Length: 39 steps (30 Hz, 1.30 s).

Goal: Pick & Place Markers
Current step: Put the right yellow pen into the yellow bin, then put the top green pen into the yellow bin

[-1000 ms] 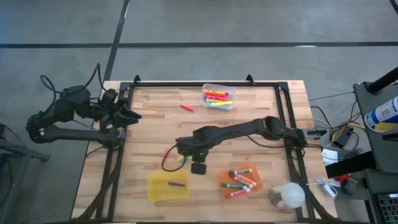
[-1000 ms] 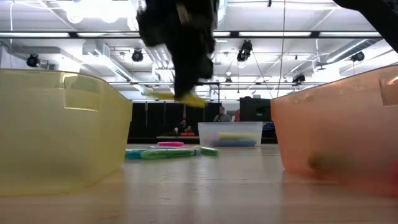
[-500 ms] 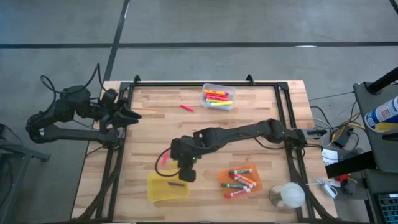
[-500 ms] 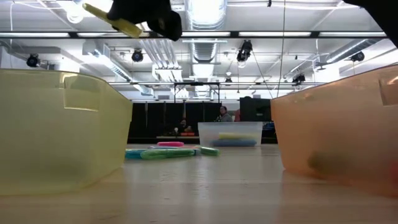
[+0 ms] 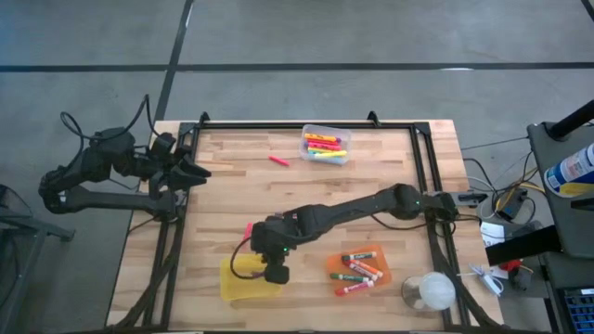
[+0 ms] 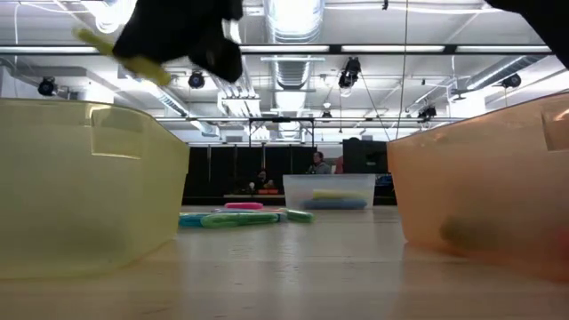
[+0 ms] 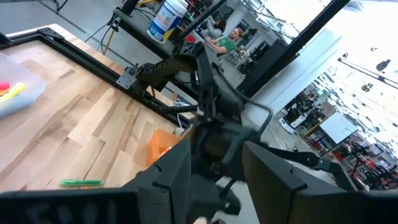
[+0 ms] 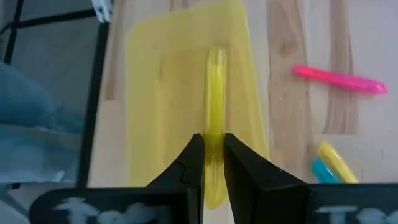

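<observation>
My right gripper point(image 5: 270, 266) hangs over the yellow bin point(image 5: 238, 282) at the table's near edge, shut on a yellow marker point(image 8: 215, 93). The low view shows the marker point(image 6: 120, 55) sticking out of the gripper point(image 6: 182, 31) above the yellow bin's wall point(image 6: 80, 187). Loose markers lie flat on the wood: a pink one point(image 5: 278, 160) at the far side, and pink point(image 8: 339, 79) and yellow and blue ones point(image 8: 333, 165) beside the bin. My left gripper point(image 5: 200, 172) waits open at the table's left edge. My right gripper pinches the yellow marker between its two fingers, on the barrel point(image 8: 214, 129) toward one end. The fingers slant downward from the table's far right, and the marker lies across them, sticking out on both sides. It is lifted clear, tilted, above the yellow bin.
An orange bin point(image 5: 376, 276) with several markers stands right of the yellow one. A clear bin point(image 5: 325, 147) with markers sits at the far edge. A white round object point(image 5: 432, 292) is at the near right corner. A black frame point(image 5: 167, 232) rims the table.
My right gripper has carried the yellow marker from the table's middle toward the near left, until it is over the yellow bin. It has tipped to point less steeply down. The marker has stayed in the hold, clear of the table.
</observation>
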Each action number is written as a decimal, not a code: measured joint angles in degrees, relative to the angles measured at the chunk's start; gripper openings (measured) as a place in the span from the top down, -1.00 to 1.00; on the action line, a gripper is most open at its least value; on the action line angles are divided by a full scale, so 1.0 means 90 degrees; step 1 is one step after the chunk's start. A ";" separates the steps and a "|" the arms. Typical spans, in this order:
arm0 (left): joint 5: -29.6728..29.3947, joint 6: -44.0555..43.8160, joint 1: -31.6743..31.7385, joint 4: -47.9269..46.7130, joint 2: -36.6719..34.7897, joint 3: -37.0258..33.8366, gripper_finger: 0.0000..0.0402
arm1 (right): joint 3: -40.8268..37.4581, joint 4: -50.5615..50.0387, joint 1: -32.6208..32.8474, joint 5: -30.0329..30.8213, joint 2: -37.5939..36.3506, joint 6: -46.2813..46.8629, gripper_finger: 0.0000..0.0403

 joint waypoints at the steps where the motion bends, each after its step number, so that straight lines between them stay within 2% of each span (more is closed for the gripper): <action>1: 0.0001 0.0007 0.0001 0.0000 0.0009 0.0000 0.30 | 0.0000 0.0015 -0.0009 -0.0082 0.0083 0.0000 0.83; 11: 0.0001 0.0008 -0.0001 -0.0007 0.0028 0.0000 0.30 | -0.0002 0.0134 0.0055 -0.0604 0.0486 -0.0011 0.80; 17: 0.0001 0.0010 0.0001 -0.0081 0.0028 0.0000 0.30 | 0.0000 0.0137 0.0051 -0.0344 0.0501 -0.0005 0.58; 27: 0.0001 0.0002 0.0000 -0.0335 0.0026 0.0000 0.30 | 0.0000 0.0122 -0.0007 -0.0356 0.0443 0.0201 0.25; 34: 0.0001 -0.0008 -0.0001 -0.0333 0.0026 0.0000 0.30 | 0.0007 -0.0166 -0.0301 -0.0331 0.0009 0.0829 0.24; 39: 0.0002 -0.0215 0.0000 -0.0333 0.0026 0.0000 0.30 | 0.0005 -0.1147 -0.0597 0.0223 -0.0137 0.1837 0.30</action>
